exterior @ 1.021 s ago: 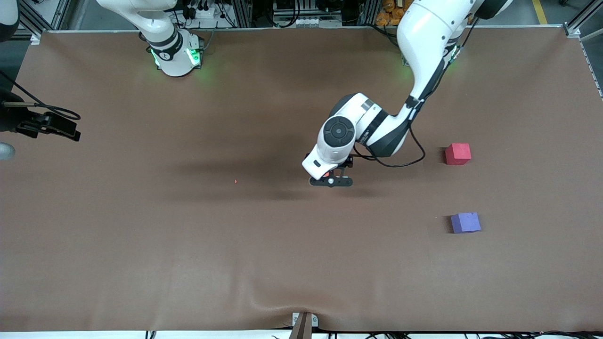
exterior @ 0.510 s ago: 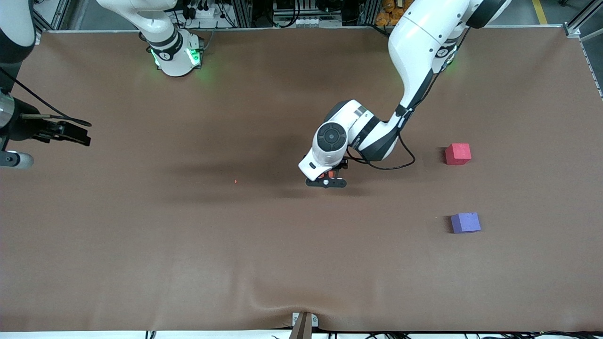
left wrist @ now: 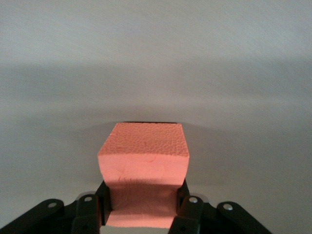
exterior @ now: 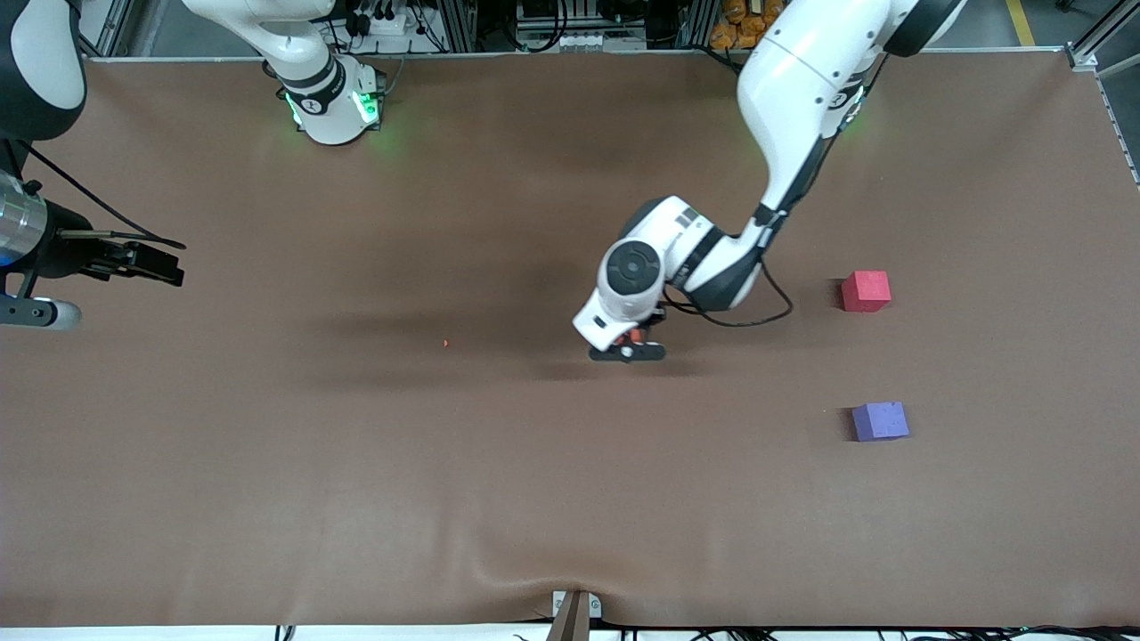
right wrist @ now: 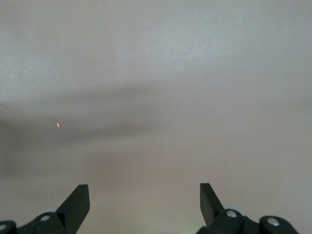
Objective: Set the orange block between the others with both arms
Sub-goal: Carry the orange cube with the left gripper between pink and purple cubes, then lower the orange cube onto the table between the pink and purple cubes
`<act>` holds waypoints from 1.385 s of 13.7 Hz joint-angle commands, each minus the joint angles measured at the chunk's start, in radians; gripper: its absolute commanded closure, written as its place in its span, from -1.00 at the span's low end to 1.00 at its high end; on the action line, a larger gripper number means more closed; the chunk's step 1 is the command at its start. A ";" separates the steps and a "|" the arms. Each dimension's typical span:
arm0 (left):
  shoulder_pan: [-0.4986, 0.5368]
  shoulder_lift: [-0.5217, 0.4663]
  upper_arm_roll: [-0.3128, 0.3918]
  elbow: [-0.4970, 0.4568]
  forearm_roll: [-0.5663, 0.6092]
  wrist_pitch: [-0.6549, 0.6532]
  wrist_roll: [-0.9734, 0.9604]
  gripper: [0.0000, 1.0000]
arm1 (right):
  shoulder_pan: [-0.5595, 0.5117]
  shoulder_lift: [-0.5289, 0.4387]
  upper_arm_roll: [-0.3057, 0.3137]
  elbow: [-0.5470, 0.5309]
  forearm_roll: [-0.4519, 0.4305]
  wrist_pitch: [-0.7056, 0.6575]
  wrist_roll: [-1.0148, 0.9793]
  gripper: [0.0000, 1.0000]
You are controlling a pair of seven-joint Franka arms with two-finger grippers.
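Observation:
My left gripper (exterior: 628,350) is shut on the orange block (left wrist: 144,146) low over the middle of the brown table; its sides are pinched in between the fingers (left wrist: 189,207). In the front view only a sliver of the orange block (exterior: 634,336) shows under the wrist. The others lie toward the left arm's end: a pinkish-red cube (exterior: 866,290) and, nearer the front camera, a purple-blue cube (exterior: 880,420), with a gap between them. My right gripper (exterior: 169,269) hangs open and holds nothing at the right arm's end; its fingers (right wrist: 78,202) frame bare table.
A tiny orange speck (exterior: 445,342) lies on the brown mat (exterior: 356,463) between the two grippers. A metal bracket (exterior: 573,611) sits at the front edge, where the mat is slightly wrinkled.
The left gripper has closed onto the orange block and shifted slightly. The right gripper has lowered a little in place.

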 commanded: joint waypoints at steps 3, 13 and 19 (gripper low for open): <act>0.249 -0.208 -0.009 -0.041 0.031 -0.205 0.104 1.00 | -0.019 -0.033 0.014 0.040 0.035 -0.080 -0.013 -1.00; 0.685 -0.316 -0.017 -0.396 0.067 0.082 0.500 1.00 | 0.009 -0.045 -0.032 0.077 0.020 -0.111 -0.021 -1.00; 0.702 -0.262 -0.017 -0.431 0.066 0.159 0.502 0.93 | 0.012 -0.048 -0.022 0.077 0.023 -0.113 -0.010 -1.00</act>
